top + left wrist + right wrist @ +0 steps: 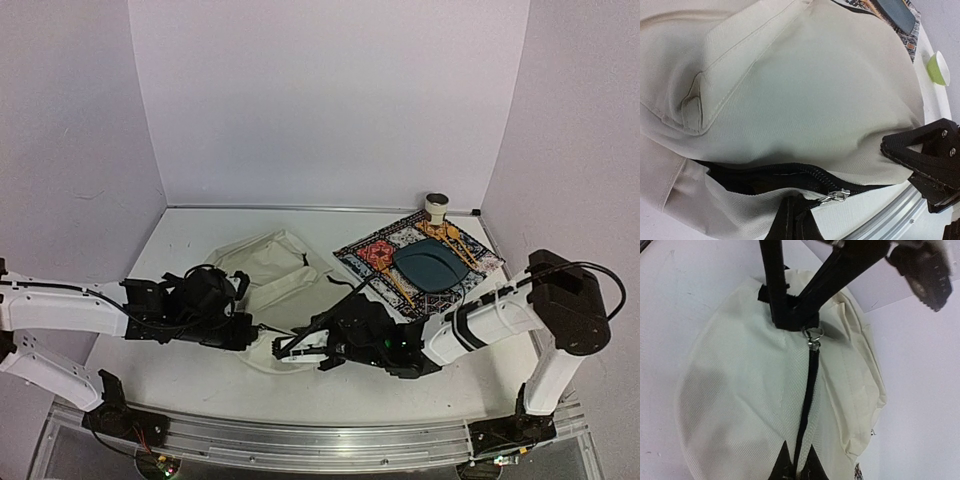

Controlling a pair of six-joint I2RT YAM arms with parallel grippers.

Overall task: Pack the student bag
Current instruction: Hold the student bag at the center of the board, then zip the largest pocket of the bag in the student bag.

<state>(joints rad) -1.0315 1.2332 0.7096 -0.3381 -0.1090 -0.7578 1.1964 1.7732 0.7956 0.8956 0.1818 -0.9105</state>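
Barely started tbh: left gripper (796,221), zipper pull (836,196) just beside it, and right gripper (797,466) both pinch the student bag (815,90) along its zipper, nothing packed.

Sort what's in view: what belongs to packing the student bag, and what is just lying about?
Job in hand: student bag, zipper pull, left tool, right tool.
Lying about: patterned mat, teal plate, small cup.

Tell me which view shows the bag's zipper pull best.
Right wrist: the silver zipper pull sits clear mid-frame atop its black track on the student bag. Left wrist shows it low, near the frame's edge. Top external: too small to make out.
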